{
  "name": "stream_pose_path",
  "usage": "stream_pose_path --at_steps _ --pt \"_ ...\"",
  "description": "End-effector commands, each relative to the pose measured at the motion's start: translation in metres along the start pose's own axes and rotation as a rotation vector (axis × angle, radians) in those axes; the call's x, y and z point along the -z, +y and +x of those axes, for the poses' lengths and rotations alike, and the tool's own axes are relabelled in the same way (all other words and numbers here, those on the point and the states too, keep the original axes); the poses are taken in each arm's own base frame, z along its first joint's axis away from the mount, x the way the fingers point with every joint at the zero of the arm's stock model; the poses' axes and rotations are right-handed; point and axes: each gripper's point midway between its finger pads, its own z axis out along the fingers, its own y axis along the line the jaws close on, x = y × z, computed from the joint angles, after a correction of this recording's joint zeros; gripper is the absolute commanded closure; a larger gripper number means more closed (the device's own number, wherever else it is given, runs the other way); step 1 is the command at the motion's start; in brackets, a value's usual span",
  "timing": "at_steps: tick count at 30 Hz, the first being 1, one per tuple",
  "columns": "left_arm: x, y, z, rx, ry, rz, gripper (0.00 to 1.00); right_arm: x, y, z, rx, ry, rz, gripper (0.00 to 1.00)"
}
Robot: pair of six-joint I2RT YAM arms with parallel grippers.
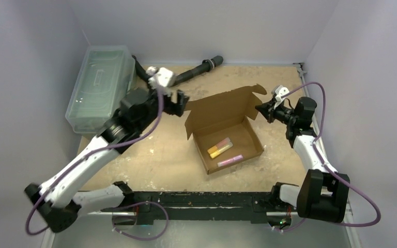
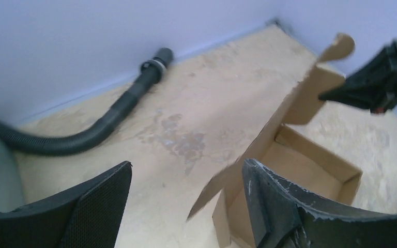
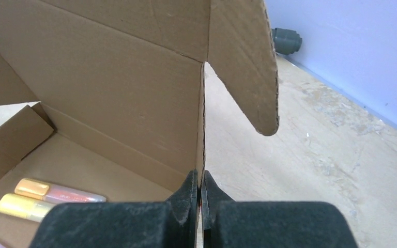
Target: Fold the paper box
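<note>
Two arms reach in from the near edge towards one paper box (image 1: pixel 244 135), which sits open around the middle of the table (image 1: pixel 150 155) with its lid (image 1: pixel 219 106) standing up at the far side. One arm, the left, stretches forward and inward with its left gripper (image 1: pixel 181 105) at the lid's left edge; its fingers (image 2: pixel 98 206) are spread wide, and in the wrist view the cardboard edge lies in the gap between them, gripped by neither. One arm, the right, rises from its base and bends inward, bringing the right gripper (image 3: pixel 201 188) to the lid's right edge, where its fingers are pressed together on the cardboard at the crease beside the rounded side flap (image 3: pixel 248 67). Three marker-like tubes lie on the box floor: two yellow-orange ones (image 1: pixel 220 148) side by side and one pink (image 1: pixel 230 160) nearer the front wall. One clear plastic bin (image 1: pixel 101 85) stands at the far left, and one black hose (image 1: pixel 199 70) lies along the back wall
</note>
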Motion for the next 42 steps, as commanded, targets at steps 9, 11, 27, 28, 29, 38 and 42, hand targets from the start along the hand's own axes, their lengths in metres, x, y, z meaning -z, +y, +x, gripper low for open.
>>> stream_pose_path --at_steps 9,11,27,28,29,38,42 --pt "0.075 0.056 0.118 0.478 -0.058 -0.384 0.83 0.0 -0.013 -0.009 0.021 -0.033 0.055 1.0" --pt "0.049 0.033 0.131 0.502 -0.028 -0.268 0.86 0.0 -0.012 -0.007 0.019 -0.031 0.048 1.0" --pt "-0.026 -0.059 0.181 0.566 0.038 0.207 0.83 -0.002 -0.001 -0.004 0.01 -0.033 -0.016 1.0" --pt "-0.029 -0.06 0.183 0.566 0.044 0.208 0.83 -0.002 0.0 -0.004 0.009 -0.034 -0.024 1.0" --pt "-0.032 -0.061 0.183 0.565 0.046 0.212 0.83 -0.002 0.003 -0.004 0.007 -0.035 -0.037 1.0" --pt "-0.033 -0.063 0.194 0.576 0.071 0.217 0.84 0.0 0.017 -0.004 -0.037 -0.036 -0.096 1.0" --pt "-0.024 -0.057 0.203 0.575 0.08 0.189 0.83 0.0 0.013 0.004 -0.062 -0.009 -0.066 1.0"
